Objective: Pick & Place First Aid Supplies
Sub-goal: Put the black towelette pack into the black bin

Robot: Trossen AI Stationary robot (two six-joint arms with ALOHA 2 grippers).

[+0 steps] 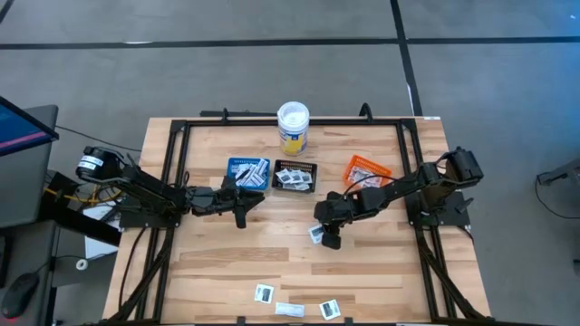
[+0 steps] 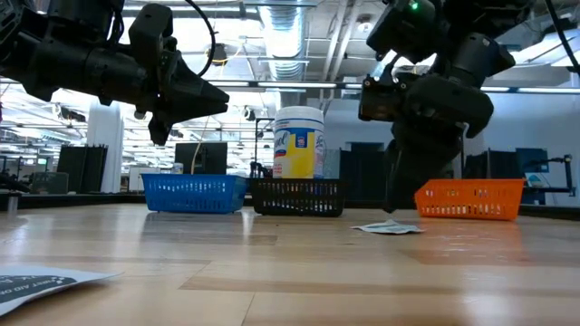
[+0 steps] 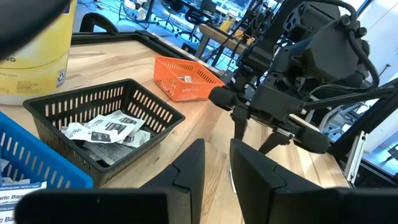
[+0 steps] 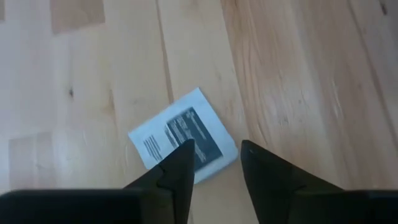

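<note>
Sorted: your trays point(image 1: 294, 177) already hold packets; three loose point(image 1: 292, 310) at the counter's point(image 1: 217, 263) front edge.
Right end effector point(image 1: 323, 237): parted over a packet point(image 4: 185, 137), gripping nothing.
Left end effector point(image 1: 243, 203): empty, slightly parted.

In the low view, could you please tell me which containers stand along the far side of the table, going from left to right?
blue basket → black basket with the yellow-labelled tub behind it → orange basket

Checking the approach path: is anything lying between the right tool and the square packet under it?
Nothing. In the right wrist view the right tool, fingers apart, hangs straight over the packet, with only bare wooden table around it.
</note>
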